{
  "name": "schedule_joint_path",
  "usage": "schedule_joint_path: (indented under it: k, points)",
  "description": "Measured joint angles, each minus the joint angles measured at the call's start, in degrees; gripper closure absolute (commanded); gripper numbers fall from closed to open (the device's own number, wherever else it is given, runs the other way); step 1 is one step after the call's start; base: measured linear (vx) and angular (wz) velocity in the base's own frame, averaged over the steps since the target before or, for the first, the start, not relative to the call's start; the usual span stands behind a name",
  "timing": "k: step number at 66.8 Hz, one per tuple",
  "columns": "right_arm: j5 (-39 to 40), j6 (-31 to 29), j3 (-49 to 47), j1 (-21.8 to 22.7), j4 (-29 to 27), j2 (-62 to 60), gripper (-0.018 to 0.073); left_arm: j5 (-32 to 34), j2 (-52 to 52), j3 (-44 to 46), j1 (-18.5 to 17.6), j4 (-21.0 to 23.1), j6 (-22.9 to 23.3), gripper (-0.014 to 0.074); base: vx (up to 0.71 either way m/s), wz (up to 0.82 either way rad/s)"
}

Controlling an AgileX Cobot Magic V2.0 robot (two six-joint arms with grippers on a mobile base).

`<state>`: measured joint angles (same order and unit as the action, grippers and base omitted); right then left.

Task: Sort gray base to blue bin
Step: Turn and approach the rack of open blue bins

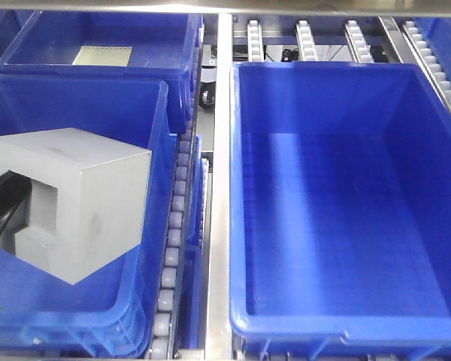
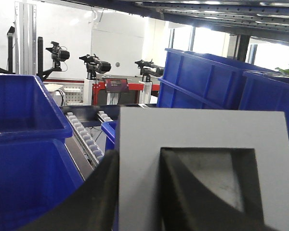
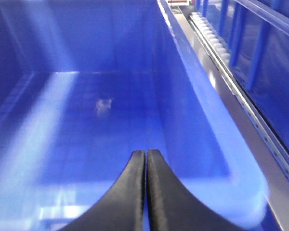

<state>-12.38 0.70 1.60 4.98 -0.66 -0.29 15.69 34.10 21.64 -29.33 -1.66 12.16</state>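
The gray base (image 1: 90,195) is held in the air over the left blue bin (image 1: 146,113), tilted, its square recess facing left. My left gripper (image 1: 0,203) is shut on the gray base: one finger is in the recess, the other on the outside of the wall. In the left wrist view the gray base (image 2: 202,139) fills the right side, with my left gripper (image 2: 139,159) pinching its left wall. The large blue bin (image 1: 346,75) on the right has nothing in it. My right gripper (image 3: 145,156) is shut and empty, held in front of that bin's near rim.
A third blue bin (image 1: 30,45) at the back left holds a pale sheet (image 1: 101,55). A metal rail (image 1: 222,150) and a roller track (image 1: 177,218) run between the bins. More roller tracks (image 1: 308,37) lie at the back right.
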Motion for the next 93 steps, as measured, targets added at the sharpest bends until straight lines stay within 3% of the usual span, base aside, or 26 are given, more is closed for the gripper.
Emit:
schedule_joint_path:
  k: [93]
  points:
    - [2.09, 0.0, -0.26, 0.0, 0.0, 0.0, 0.0564, 0.0, 0.0, 0.0, 0.0, 0.0, 0.0, 0.0594, 0.04, -0.01]
